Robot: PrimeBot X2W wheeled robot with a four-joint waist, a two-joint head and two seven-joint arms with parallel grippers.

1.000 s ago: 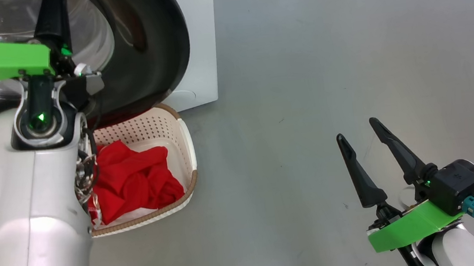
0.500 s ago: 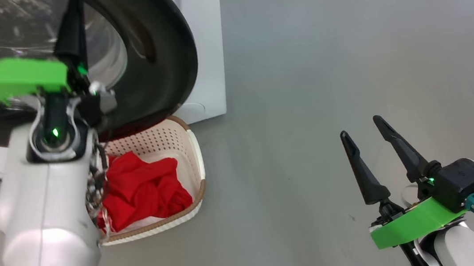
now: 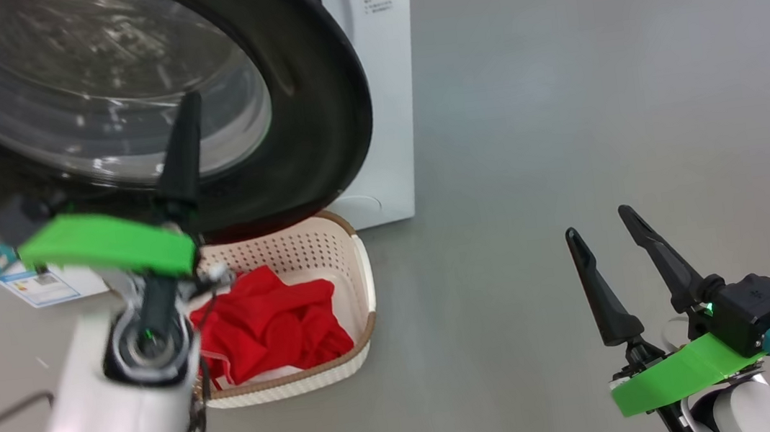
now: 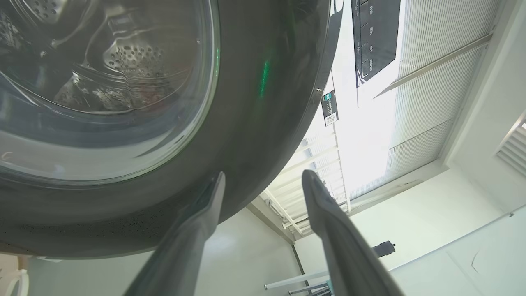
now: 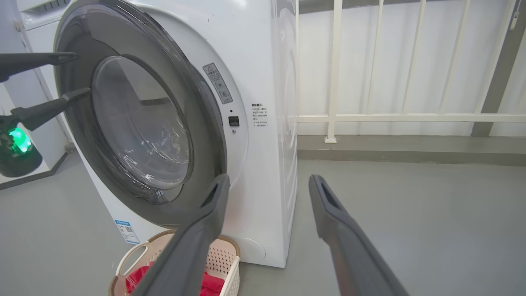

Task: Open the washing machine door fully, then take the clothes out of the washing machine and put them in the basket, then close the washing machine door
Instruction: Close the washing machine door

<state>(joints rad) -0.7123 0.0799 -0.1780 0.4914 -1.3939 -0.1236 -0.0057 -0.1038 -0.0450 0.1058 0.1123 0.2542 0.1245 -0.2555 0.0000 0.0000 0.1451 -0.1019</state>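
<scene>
At the lower left of the head view, the pale left forearm rises toward the door [image 3: 325, 107]. The left gripper [image 4: 264, 176] points up with its fingers spread wide and holds nothing. One finger crosses the black rim; I cannot tell whether it touches. The door stands ajar on the washing machine [image 3: 388, 85] at upper left. Below it the basket [image 3: 365, 276] sits on the floor [image 3: 558, 80] with the red clothes [image 3: 274, 323] inside. At lower right the right gripper [image 3: 597, 222] hovers, fingers apart and empty, tilted up and leftward.

Red clothes [image 3: 274, 326] heaped in basket [image 3: 309, 250]
</scene>
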